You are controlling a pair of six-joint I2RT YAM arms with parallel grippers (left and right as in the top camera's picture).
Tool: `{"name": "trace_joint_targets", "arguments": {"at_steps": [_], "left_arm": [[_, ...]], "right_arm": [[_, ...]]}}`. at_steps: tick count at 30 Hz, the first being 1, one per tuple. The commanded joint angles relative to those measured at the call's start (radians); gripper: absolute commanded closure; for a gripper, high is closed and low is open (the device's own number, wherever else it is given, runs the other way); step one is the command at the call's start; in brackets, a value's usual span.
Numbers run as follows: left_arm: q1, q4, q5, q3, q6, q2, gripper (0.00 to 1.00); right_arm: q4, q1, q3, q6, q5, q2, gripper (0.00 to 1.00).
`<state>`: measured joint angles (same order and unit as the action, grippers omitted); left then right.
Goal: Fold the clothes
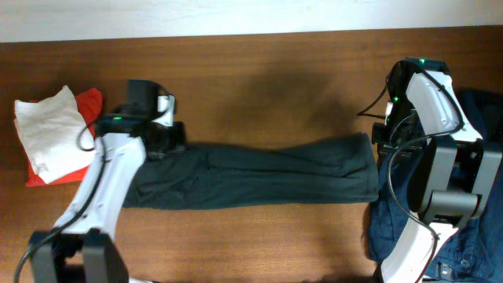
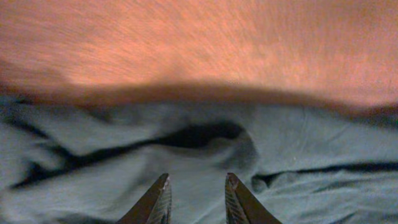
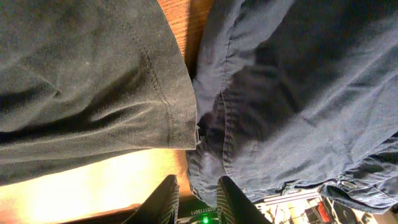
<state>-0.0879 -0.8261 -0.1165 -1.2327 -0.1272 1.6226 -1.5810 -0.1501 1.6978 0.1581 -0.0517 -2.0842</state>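
Observation:
A long dark grey-green garment (image 1: 259,173) lies flat across the middle of the table. My left gripper (image 1: 161,137) hovers over its upper left end. In the left wrist view the fingers (image 2: 197,179) are open and empty just above the wrinkled cloth (image 2: 199,155). My right gripper (image 1: 383,135) is at the garment's right end. In the right wrist view its fingers (image 3: 198,182) are open, with the dark garment's hemmed corner (image 3: 93,74) to the left and the edge of a blue denim garment (image 3: 298,93) just ahead of the fingertips. Neither gripper holds cloth.
A folded white cloth (image 1: 43,130) on a red one (image 1: 88,102) sits at the far left. Blue denim clothing (image 1: 479,118) is piled at the right edge under the right arm. Bare wooden table (image 1: 267,86) lies behind the garment.

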Motion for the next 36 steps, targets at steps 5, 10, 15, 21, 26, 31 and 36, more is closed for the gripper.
{"name": "trace_joint_targets", "arguments": {"at_steps": [5,10,15,21,26,31,36], "left_arm": [[-0.161,0.101,-0.116,0.013,0.001,0.365,0.72],[-0.053,-0.140,0.013,-0.233,0.002,0.244,0.61],[0.050,-0.275,0.013,-0.290,0.002,0.132,0.42],[0.050,-0.263,0.013,-0.289,0.002,0.132,0.42],[0.050,-0.260,0.013,-0.289,0.002,0.132,0.41],[0.050,-0.261,0.012,-0.289,0.001,0.132,0.41],[0.050,-0.261,0.011,-0.289,0.001,0.132,0.41]], "right_arm": [[-0.002,-0.007,-0.006,0.003,0.002,0.019,0.75],[0.037,-0.030,-0.006,-0.153,0.078,0.019,0.56],[0.228,-0.085,-0.187,-0.323,0.237,0.019,0.46],[0.448,-0.085,-0.370,-0.323,0.314,0.019,0.45],[0.356,-0.085,-0.250,-0.318,0.302,0.019,0.51],[0.413,-0.085,-0.135,-0.308,0.284,0.017,0.40],[0.568,-0.085,-0.299,-0.308,0.285,0.016,0.34]]}}
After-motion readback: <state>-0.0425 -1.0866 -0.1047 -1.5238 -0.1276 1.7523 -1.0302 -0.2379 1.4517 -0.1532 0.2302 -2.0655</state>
